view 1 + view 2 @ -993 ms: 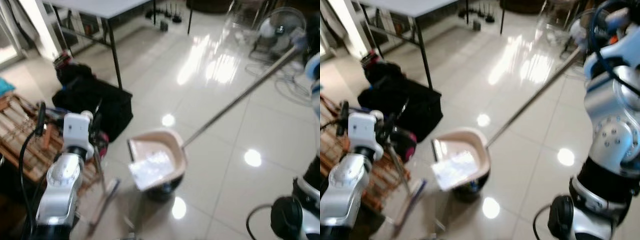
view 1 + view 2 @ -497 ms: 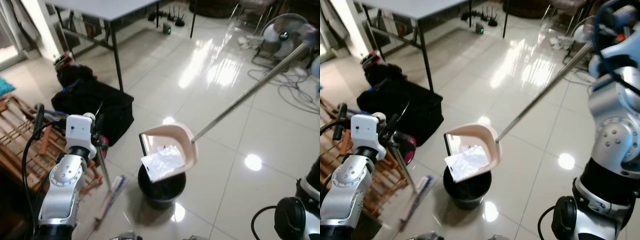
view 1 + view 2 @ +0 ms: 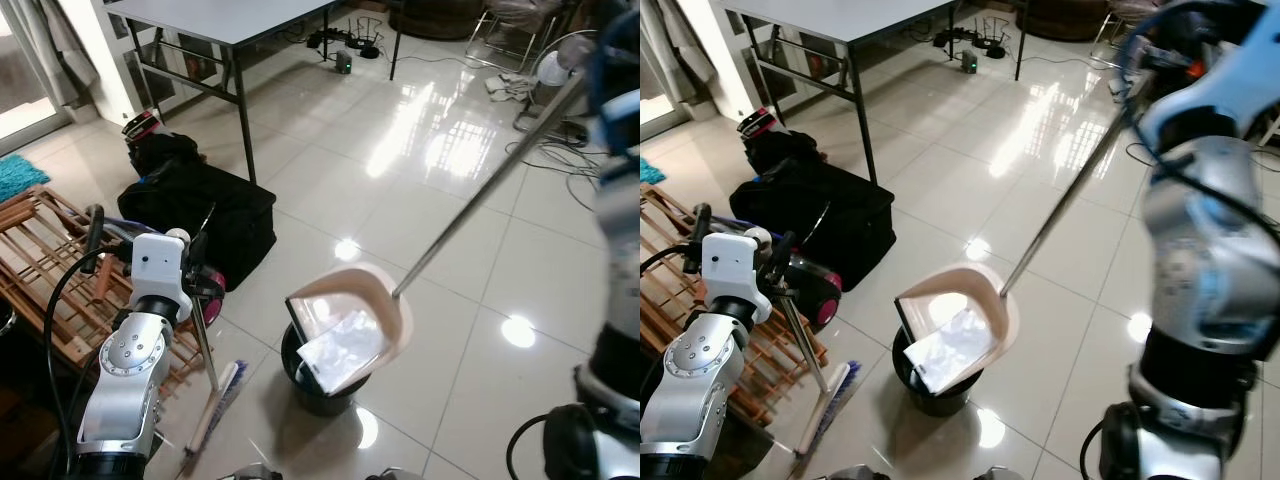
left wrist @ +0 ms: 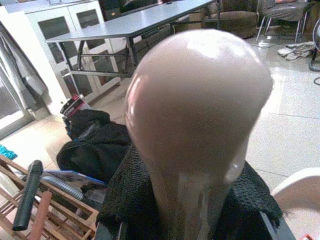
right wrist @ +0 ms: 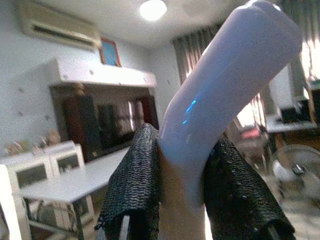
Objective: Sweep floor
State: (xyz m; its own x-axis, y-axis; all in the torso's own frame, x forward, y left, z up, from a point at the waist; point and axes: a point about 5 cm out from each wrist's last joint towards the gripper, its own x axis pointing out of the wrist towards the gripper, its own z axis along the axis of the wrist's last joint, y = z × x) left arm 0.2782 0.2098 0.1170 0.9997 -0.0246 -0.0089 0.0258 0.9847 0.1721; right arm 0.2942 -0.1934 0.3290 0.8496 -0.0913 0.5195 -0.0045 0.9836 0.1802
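The dustpan [image 3: 352, 325] has tipped steeper over the bin [image 3: 318, 385], paper [image 3: 345, 350] seemingly sliding in. Right gripper [image 5: 185, 200] clamps its handle; left gripper [image 4: 195, 220] clamps the broom [image 3: 805, 355].

bin [image 3: 325, 388] mostly covered by the tipped dustpan [image 3: 352, 322], dustpan handle [image 3: 480, 185] runs up to the right gripper, right arm [image 3: 1215, 250] kinda smeared, crumpled stuff [image 3: 343, 352] in the pan unreadable
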